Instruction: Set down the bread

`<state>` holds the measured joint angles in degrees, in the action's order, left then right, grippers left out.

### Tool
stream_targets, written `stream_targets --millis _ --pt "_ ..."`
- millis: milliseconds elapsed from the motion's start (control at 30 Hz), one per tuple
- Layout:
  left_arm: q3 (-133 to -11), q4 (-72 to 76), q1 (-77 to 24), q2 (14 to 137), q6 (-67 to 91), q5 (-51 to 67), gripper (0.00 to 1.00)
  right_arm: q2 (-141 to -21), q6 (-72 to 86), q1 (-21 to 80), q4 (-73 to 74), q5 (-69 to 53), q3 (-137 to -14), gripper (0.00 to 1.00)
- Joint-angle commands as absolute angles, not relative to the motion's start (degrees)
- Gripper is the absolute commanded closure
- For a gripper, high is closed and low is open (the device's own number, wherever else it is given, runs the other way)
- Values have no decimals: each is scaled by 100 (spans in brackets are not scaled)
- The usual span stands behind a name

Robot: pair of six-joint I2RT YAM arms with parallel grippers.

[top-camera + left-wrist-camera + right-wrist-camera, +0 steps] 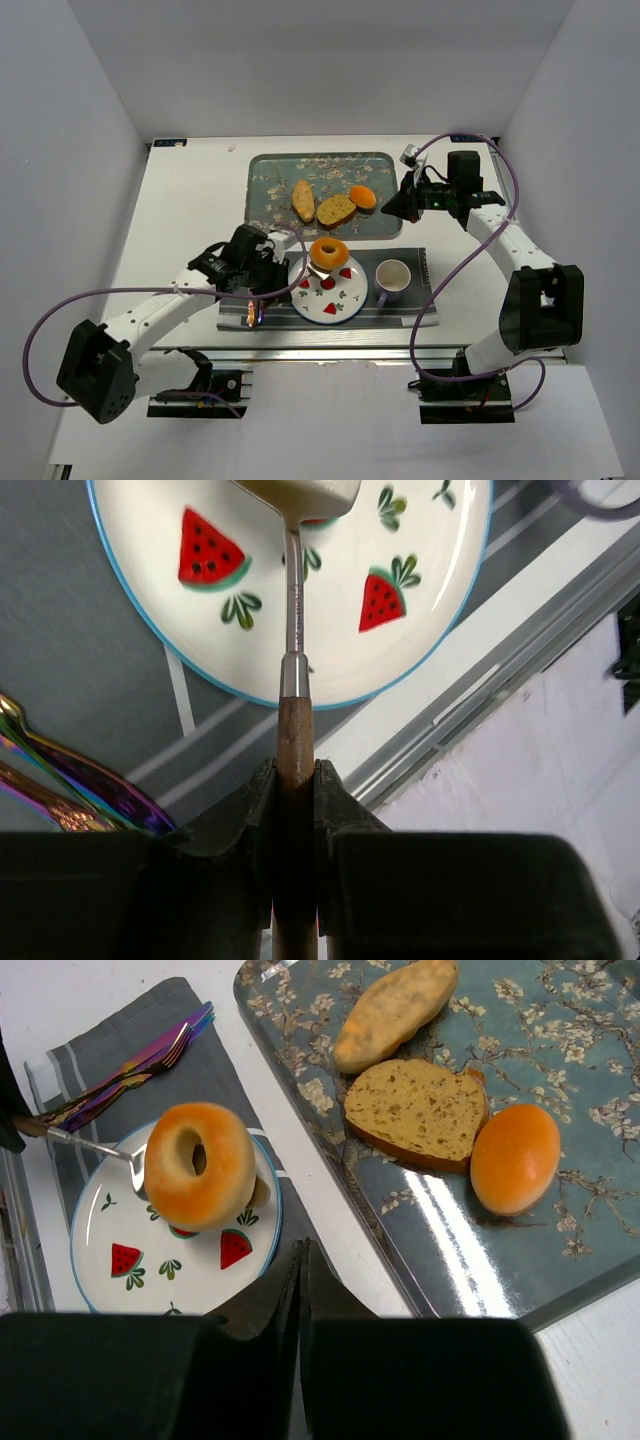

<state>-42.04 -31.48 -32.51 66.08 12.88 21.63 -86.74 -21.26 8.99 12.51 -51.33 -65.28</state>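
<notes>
Bagel [220, 1172]: we log it on the spatula [293, 610] pinched by left pincer [296, 776], over plate [430, 550]; right pincer [301, 1260] pressed together.

bread [198, 1165] golden orange-brown | plate [450, 550] white, blue rim, red watermelon slices with green leaves | tray [560, 1020] far, teal with pale blossom branches | placemat [80, 1060] grey, pale stripes | cutlery [140, 1065] left, iridescent purple-rainbow | spatula [295, 740] brown handle, steel shank | mug [392, 280] white
</notes>
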Motion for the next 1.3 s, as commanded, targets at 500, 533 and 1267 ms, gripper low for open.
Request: stream_targets --millis 500,533,1267 --pt "-6547 -6415 -4579 8289 2786 1072 100 -8710 -2268 800 1336 -5212 -6899 97" --pt "-6574 -6547 -4579 8218 2917 1064 100 -8710 -2268 809 1336 -5212 -6891 97" --pt "-6513 -6566 -4579 7522 3410 1994 100 -8754 -2066 817 1143 -5379 -6733 97"
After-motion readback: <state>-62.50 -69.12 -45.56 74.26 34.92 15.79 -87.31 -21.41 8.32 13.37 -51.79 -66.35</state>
